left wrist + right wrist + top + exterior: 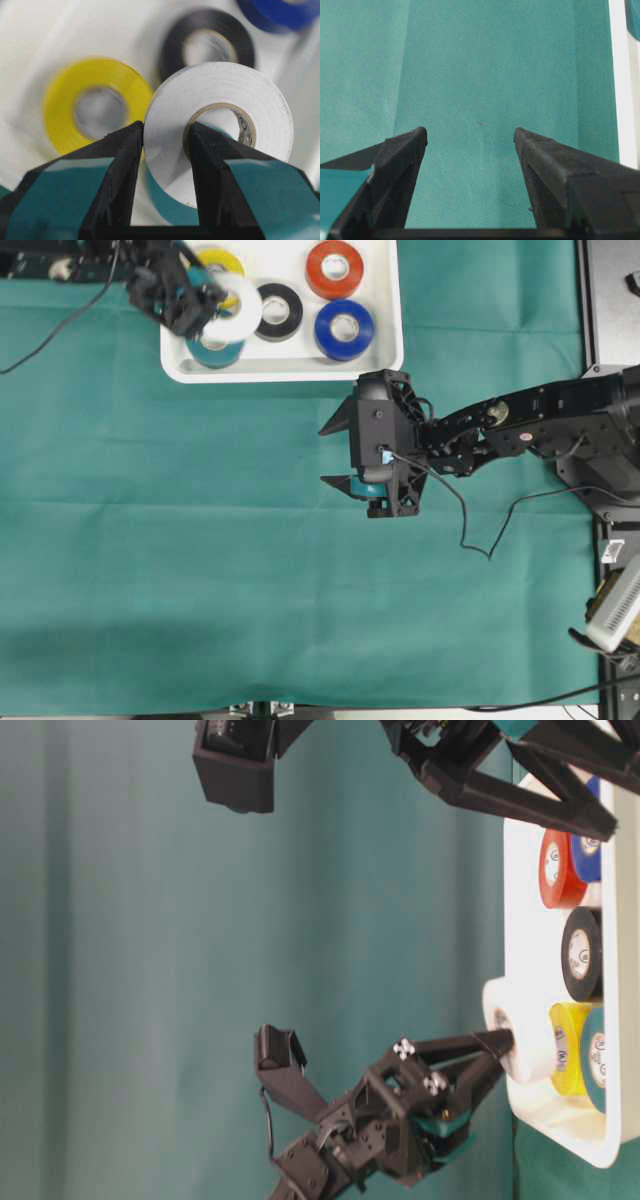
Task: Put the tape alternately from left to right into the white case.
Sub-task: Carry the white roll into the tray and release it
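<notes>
My left gripper (162, 145) is clamped on the white roll's (220, 95) wall, one finger through its core, above the white case (385, 355). There I see teal (215, 352), yellow (90, 102), black (279, 312), blue (344, 329) and red (334, 269) rolls. My right gripper (470, 137) hangs spread over green cloth (200, 540).

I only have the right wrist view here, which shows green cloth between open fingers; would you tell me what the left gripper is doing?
Observer: The left gripper is shut on the white roll, one finger through its core, one outside.
Operator: Thank you. Is it over the white case yet?
Observer: Yes, the overhead view shows it above the white case, near its left end.
Operator: Which rolls are already inside?
Observer: Five: yellow, teal, black, red and blue.
</notes>
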Robot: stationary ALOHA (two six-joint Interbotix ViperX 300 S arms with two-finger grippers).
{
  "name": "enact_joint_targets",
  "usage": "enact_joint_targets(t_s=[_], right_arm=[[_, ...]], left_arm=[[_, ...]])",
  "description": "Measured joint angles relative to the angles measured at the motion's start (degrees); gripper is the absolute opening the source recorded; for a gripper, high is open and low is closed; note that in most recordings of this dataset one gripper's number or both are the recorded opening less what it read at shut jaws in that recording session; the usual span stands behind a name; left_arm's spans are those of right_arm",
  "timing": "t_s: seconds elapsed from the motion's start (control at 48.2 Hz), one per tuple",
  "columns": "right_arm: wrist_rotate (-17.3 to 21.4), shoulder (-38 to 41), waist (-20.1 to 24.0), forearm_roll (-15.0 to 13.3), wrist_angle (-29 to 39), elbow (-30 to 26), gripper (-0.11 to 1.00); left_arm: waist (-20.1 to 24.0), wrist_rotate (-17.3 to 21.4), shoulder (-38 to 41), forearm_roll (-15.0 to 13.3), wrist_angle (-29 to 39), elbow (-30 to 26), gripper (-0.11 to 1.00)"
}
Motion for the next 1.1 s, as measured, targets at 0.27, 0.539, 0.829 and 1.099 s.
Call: enact_joint_targets(t_s=[0.27, 0.539, 0.829, 1.099], right_arm=[[0.0, 0.0, 0.0, 0.0, 0.0, 0.0, 0.78], [0.0, 0.09, 0.0, 0.0, 0.0, 0.0, 0.78], [0.0, 0.0, 0.0, 0.0, 0.0, -0.09, 0.78], [0.0, 0.09, 0.0, 0.0, 0.0, -0.09, 0.78]], left_arm=[[1.93, 3.16, 4.57, 0.0, -0.88, -5.45, -0.03], [2.64, 8.17, 9.05, 0.0, -0.97, -10.55, -0.03], [4.22, 8.7, 10.9, 0.0, -0.88, -11.78, -0.03], [4.31, 10.02, 10.99, 0.09, -0.97, -11.95, 0.18]])
